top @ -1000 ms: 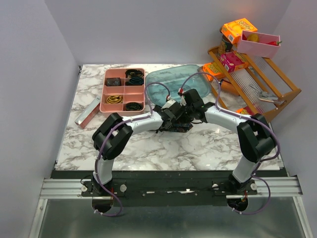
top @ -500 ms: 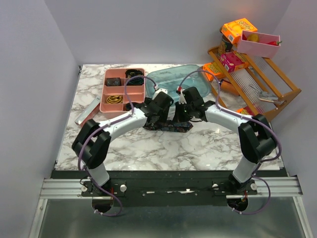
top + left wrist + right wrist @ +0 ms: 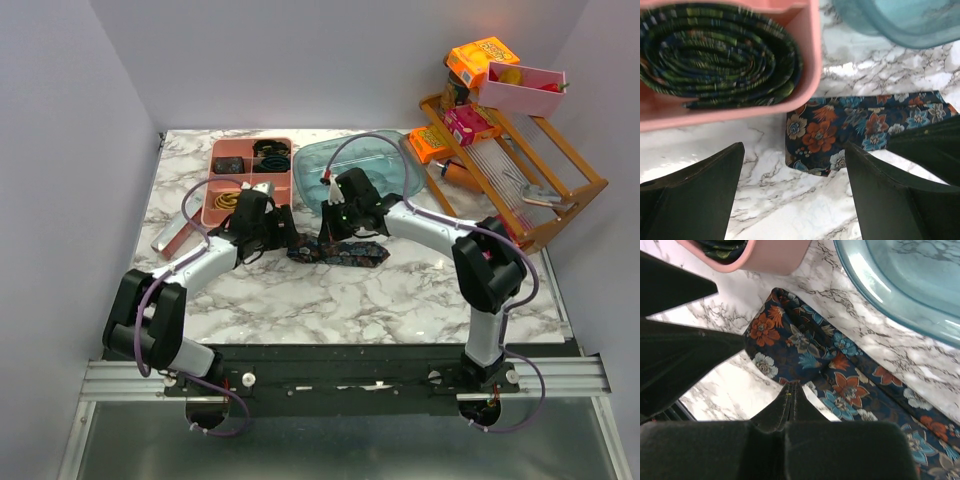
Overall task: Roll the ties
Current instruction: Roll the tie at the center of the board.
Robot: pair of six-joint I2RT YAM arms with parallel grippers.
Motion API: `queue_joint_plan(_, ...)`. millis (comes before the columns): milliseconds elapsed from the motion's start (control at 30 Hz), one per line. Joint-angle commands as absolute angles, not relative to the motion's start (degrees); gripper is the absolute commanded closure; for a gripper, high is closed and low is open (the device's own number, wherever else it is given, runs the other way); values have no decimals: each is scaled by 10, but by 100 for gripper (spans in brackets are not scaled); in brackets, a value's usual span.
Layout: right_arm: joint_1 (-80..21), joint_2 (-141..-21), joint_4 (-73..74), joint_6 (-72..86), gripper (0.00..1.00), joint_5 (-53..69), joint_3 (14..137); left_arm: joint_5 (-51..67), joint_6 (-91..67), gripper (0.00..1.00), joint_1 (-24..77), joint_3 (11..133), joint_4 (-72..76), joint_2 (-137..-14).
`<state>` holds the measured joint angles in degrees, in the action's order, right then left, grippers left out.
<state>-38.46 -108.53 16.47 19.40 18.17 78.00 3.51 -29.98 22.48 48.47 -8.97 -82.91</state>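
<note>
A dark navy floral tie (image 3: 345, 253) lies flat on the marble table, in front of the pink tray (image 3: 222, 186). Its left end (image 3: 826, 134) reaches between the tips of my left gripper (image 3: 792, 147), which hovers just over it, open and holding nothing. My right gripper (image 3: 791, 385) is shut, and its tips hover above the tie; no fabric shows between them. From above, the left gripper (image 3: 282, 240) and the right gripper (image 3: 333, 228) sit close together over the tie's left half. A rolled tie (image 3: 715, 55) fills the tray's near compartment.
The pink tray's wall (image 3: 812, 55) stands just beyond the tie's end. A teal plastic container (image 3: 385, 165) lies behind the tie. A wooden rack (image 3: 540, 175) with orange boxes stands at the right. A long grey and red box lies left of the tray.
My left arm has swung left and its jaws have opened wider, now at the tie's left end. The right gripper has moved left along the tie, still shut.
</note>
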Motion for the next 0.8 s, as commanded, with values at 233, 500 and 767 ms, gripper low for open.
queue_joint_plan(233,-393,-1153,190,186,99,185,840,213,-377,8,166,381,106,-835)
queue_joint_plan(500,-393,-1171,192,187,99,179,828,236,-381,13,163,366,159,-878)
queue_joint_plan(767,-393,-1190,194,190,99,176,826,240,-382,20,163,343,185,-893)
